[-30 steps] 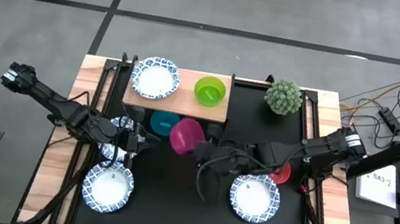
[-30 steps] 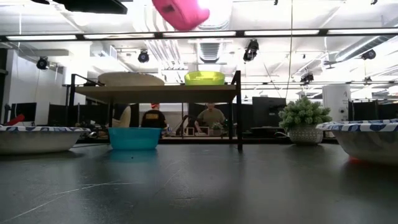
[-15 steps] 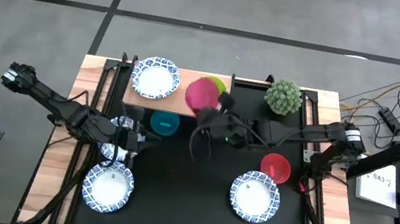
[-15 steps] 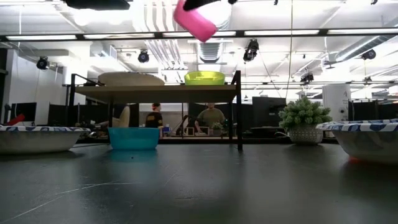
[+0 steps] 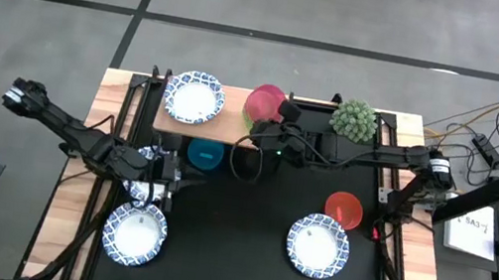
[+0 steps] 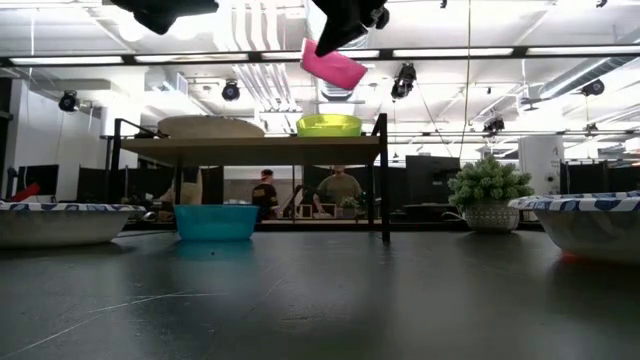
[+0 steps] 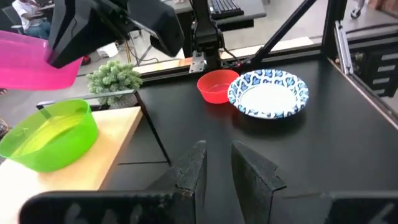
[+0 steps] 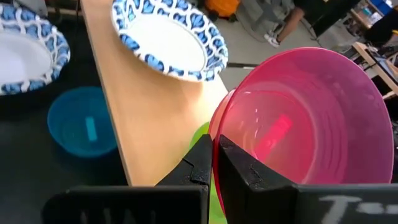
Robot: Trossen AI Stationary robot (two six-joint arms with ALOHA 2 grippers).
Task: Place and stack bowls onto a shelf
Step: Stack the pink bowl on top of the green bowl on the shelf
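On the left of the black tabletop (image 5: 231,258), the left tool (image 5: 166,179) waits high to the right of two blue-rimmed white bowls, one under its arm (image 5: 139,160) and one at the front-left (image 5: 135,236); its fingers (image 7: 189,171) stand a narrow gap apart, holding nothing. The wooden shelf (image 5: 221,129) sits at the back of the tabletop, with another blue-rimmed bowl (image 5: 194,98) on its left end. A teal bowl (image 5: 205,155) rests on the tabletop under the shelf's front edge. Over the shelf's right end, the right tool (image 5: 279,115) is clamped on the rim of the magenta bowl (image 5: 264,107), holding it tilted in the air above the green bowl (image 6: 329,125) that sits on the shelf. Right of the shelf stands a spiky green plant (image 5: 354,120). Farther forward on the right lie a red bowl (image 5: 344,209) and a fourth blue-rimmed bowl (image 5: 318,247), just beside each other.
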